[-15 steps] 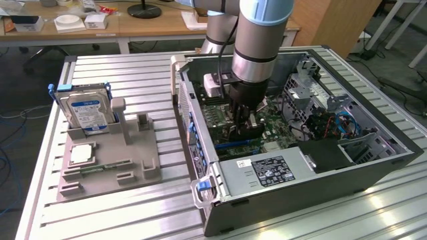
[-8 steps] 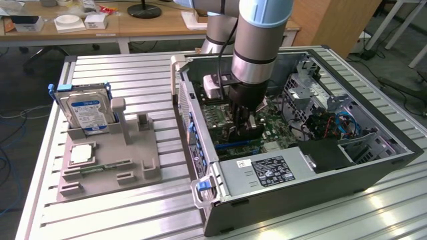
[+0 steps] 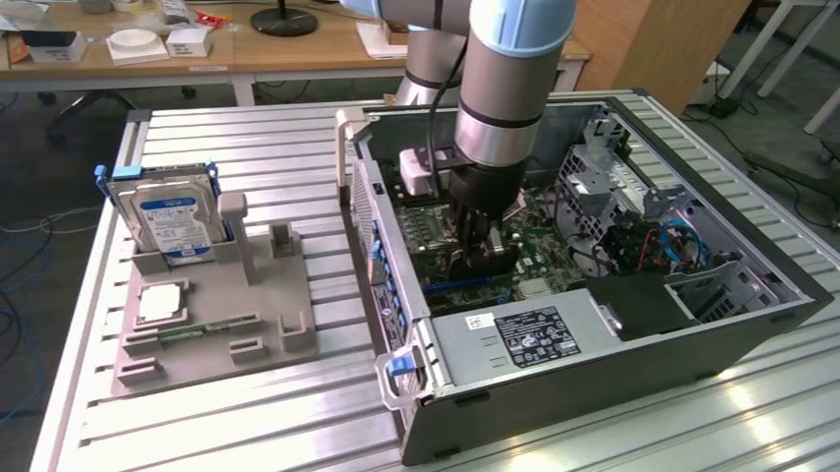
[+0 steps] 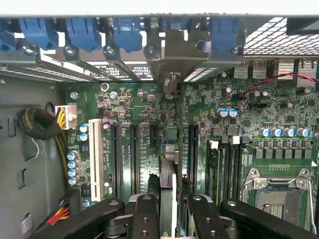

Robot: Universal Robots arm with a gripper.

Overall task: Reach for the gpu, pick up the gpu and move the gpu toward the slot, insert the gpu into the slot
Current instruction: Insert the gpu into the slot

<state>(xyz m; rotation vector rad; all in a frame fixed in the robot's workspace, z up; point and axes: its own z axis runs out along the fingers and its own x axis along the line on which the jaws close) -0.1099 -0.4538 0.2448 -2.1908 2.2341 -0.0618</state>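
From the exterior view I see my arm reaching down into the open case (image 3: 735,324), the gripper (image 3: 481,258) low over the motherboard (image 3: 545,251), but its black body hides what sits between the fingers. The wrist view fills that in: the two black fingers (image 4: 144,216) are clenched on the gpu (image 4: 168,199), which I see edge-on as a thin card running straight ahead from between the fingertips, its silver bracket (image 4: 182,50) at the far end against the case's rear wall among the blue clips (image 4: 127,32). The card stands upright over the board, in line with the long black slots (image 4: 134,152) just beside the fingers; whether it is seated I cannot tell. Farther to one side of the fingers lies the open processor socket (image 4: 276,191). Only the exterior view shows me the grey tray (image 3: 216,339) well apart from the gripper outside the case: it holds a hard drive (image 3: 168,218) upright and a small square chip (image 3: 160,301) lying flat.
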